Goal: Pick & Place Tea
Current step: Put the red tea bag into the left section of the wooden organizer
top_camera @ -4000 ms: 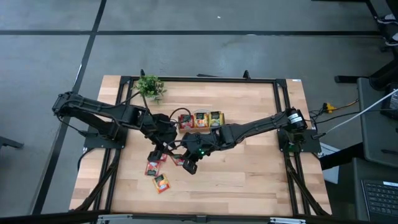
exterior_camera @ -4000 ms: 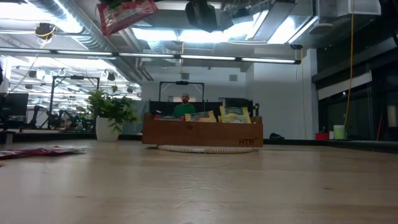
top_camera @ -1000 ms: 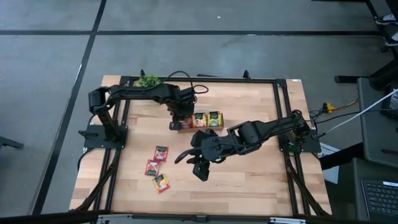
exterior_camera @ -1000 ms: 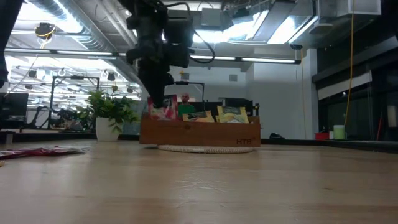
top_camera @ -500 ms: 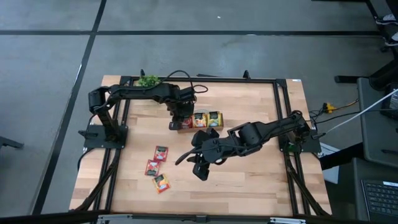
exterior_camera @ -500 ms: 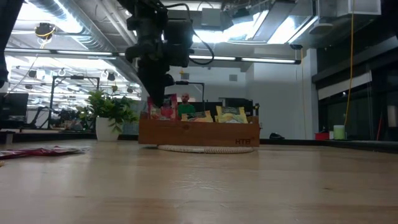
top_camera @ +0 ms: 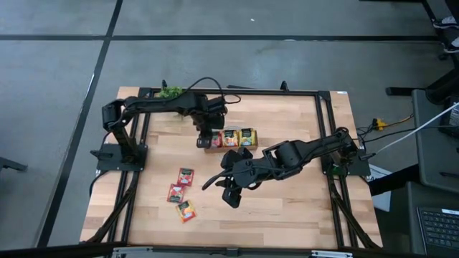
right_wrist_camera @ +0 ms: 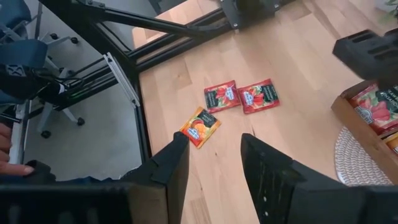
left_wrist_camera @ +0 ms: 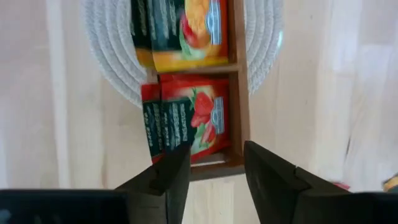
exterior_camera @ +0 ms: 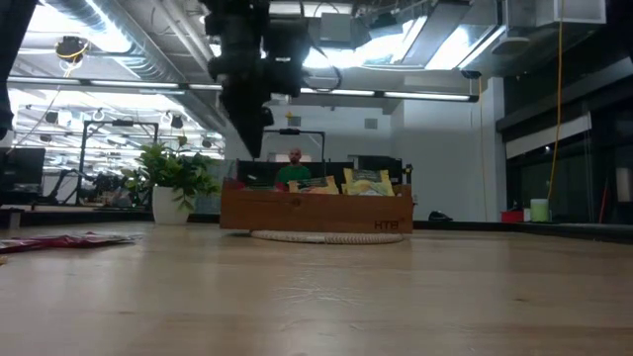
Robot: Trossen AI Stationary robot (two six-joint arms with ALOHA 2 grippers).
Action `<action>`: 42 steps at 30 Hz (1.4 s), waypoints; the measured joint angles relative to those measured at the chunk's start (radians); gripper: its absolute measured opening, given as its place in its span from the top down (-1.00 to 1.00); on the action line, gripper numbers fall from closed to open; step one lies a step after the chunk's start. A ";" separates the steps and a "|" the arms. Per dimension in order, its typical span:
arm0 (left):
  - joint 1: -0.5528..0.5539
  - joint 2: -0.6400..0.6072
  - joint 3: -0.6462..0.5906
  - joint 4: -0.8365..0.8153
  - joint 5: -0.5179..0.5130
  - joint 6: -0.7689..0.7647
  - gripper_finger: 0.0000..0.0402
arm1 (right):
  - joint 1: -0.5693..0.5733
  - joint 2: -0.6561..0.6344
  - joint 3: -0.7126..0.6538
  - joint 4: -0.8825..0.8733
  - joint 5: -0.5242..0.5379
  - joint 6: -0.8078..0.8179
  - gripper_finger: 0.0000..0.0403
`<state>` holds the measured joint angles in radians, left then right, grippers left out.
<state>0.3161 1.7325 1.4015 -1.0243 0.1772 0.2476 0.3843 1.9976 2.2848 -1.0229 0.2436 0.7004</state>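
Observation:
The wooden tray (top_camera: 231, 145) stands on a white round mat at the table's middle far side. My left gripper (left_wrist_camera: 214, 168) hangs open just above the tray's left compartment, pointing down, its fingers on either side of the red tea sachets (left_wrist_camera: 186, 121) lying in that compartment. Orange sachets (left_wrist_camera: 183, 31) fill the compartment beside it. Three loose tea sachets lie flat on the table: two red (right_wrist_camera: 222, 96) (right_wrist_camera: 258, 96) and one orange (right_wrist_camera: 200, 126). My right gripper (right_wrist_camera: 214, 162) hovers open, high above the table's middle, right of those loose sachets.
A small potted plant (top_camera: 171, 92) stands at the far left corner, behind my left arm. The white mat (left_wrist_camera: 109, 50) reaches out past the tray's sides. Bare wood lies toward the table's near and right edges. A person's hand (right_wrist_camera: 7, 155) shows beyond the table's near frame.
My left gripper has let go of the red sachet it held upright over the tray's left compartment. The sachet has dropped down into the compartment, below the tray's wall in the low view. My right gripper has risen.

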 joint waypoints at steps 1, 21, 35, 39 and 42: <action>0.000 0.000 0.015 -0.006 0.000 -0.002 0.28 | 0.000 0.000 0.000 0.000 0.000 0.000 0.27; -0.225 -0.417 -0.094 0.256 0.131 -0.306 0.44 | 0.049 0.010 -0.001 -0.021 0.101 -0.029 0.27; -0.612 -0.767 -0.530 0.739 -0.162 -0.652 0.48 | 0.021 0.175 -0.001 0.111 0.062 -0.129 0.27; -0.690 -0.808 -0.584 0.763 -0.221 -0.698 0.49 | 0.011 0.221 -0.001 0.183 -0.024 -0.134 0.27; -0.739 -0.828 -0.601 0.743 -0.266 -0.709 0.49 | 0.011 0.249 -0.001 0.217 -0.087 -0.135 0.27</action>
<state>-0.4232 0.9047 0.8004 -0.2809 -0.0887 -0.4614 0.3958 2.2463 2.2841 -0.8064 0.1567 0.5659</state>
